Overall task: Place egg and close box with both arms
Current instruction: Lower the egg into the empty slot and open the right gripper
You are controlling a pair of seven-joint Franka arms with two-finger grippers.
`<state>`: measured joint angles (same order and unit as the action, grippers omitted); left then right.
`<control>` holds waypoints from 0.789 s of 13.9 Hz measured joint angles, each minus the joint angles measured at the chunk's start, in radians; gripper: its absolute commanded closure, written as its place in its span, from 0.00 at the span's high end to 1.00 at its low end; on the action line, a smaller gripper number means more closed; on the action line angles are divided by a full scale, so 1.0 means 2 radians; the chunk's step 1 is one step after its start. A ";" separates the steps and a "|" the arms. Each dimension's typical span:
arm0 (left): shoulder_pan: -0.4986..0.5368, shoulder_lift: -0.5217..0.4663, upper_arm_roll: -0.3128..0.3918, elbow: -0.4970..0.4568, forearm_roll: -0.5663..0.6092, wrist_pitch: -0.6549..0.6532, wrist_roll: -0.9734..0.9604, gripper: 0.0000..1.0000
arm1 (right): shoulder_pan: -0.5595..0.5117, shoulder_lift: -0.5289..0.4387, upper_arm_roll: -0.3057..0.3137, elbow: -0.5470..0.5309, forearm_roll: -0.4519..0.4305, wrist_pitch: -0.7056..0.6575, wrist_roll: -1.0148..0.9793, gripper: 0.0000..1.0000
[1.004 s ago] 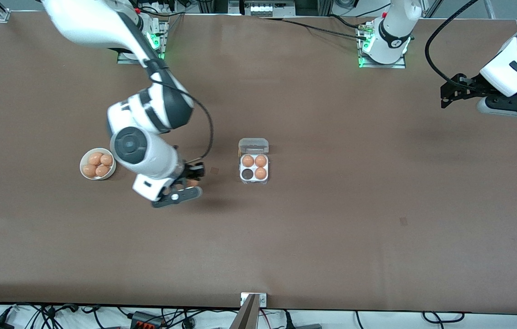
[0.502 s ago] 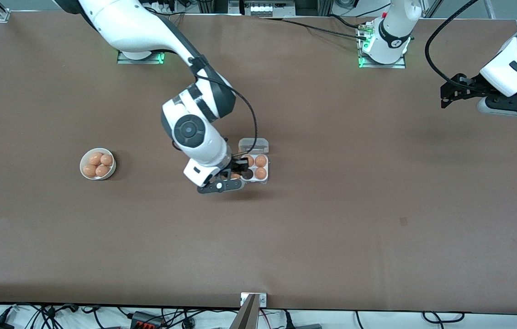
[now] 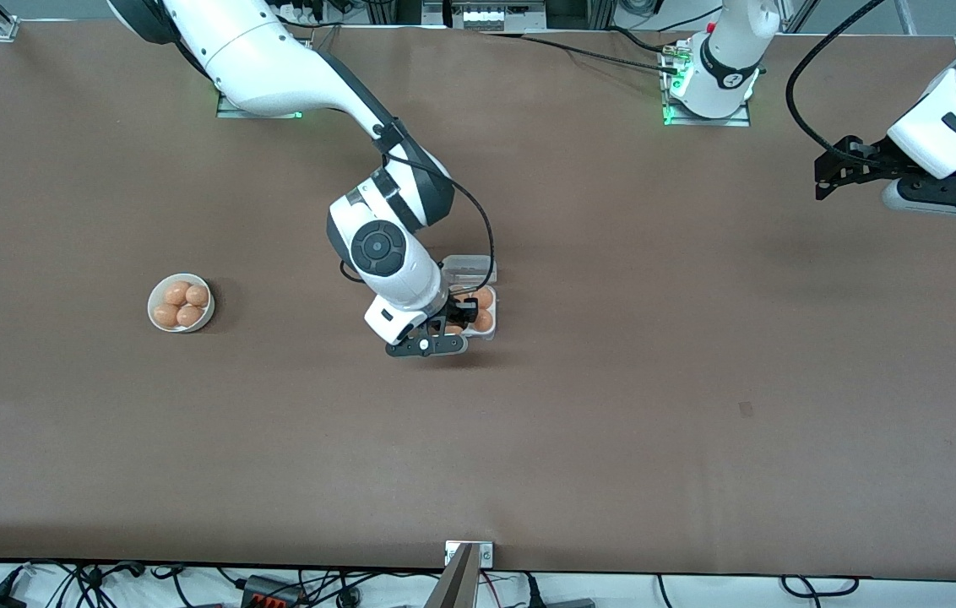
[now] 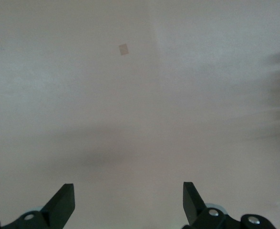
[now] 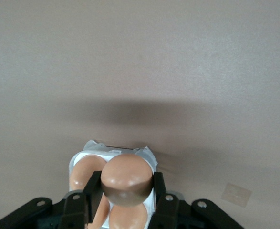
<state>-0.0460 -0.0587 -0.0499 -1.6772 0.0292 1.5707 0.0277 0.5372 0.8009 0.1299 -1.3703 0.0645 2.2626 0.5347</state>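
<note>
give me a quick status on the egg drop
Right gripper shut on egg, over the open box. Left gripper open, waiting over bare table. Nothing in the way.

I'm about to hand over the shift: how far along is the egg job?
Done: the egg is picked up and carried over the box, clamped in the right claw.
In hand: lowering it in; the open cell is hidden under the claw.
Left: release the egg, then close the lid, which lies open. The left claw waits, open, over bare table at its own end.
</note>
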 measured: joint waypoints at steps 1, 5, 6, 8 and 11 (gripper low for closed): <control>0.000 0.000 0.000 0.000 0.000 0.000 0.000 1.00 | 0.000 0.002 0.000 0.000 0.000 0.000 0.000 0.21; 0.000 0.000 0.000 0.000 0.000 -0.005 0.000 1.00 | 0.001 0.008 0.000 0.000 0.002 0.000 0.001 0.22; 0.000 0.000 0.000 0.000 0.000 -0.006 0.000 1.00 | 0.002 0.009 0.000 0.000 0.002 0.000 0.001 0.22; 0.000 0.000 0.000 0.000 0.000 -0.007 0.000 1.00 | 0.004 0.010 0.000 0.000 0.002 0.000 0.001 0.22; 0.000 0.000 0.000 0.000 0.000 -0.007 0.000 1.00 | 0.010 0.013 0.000 0.000 0.003 0.000 0.002 0.22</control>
<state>-0.0460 -0.0587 -0.0500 -1.6773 0.0292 1.5568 0.0277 0.5578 0.8271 0.1302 -1.3703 0.0703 2.2623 0.5389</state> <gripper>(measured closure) 0.000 0.529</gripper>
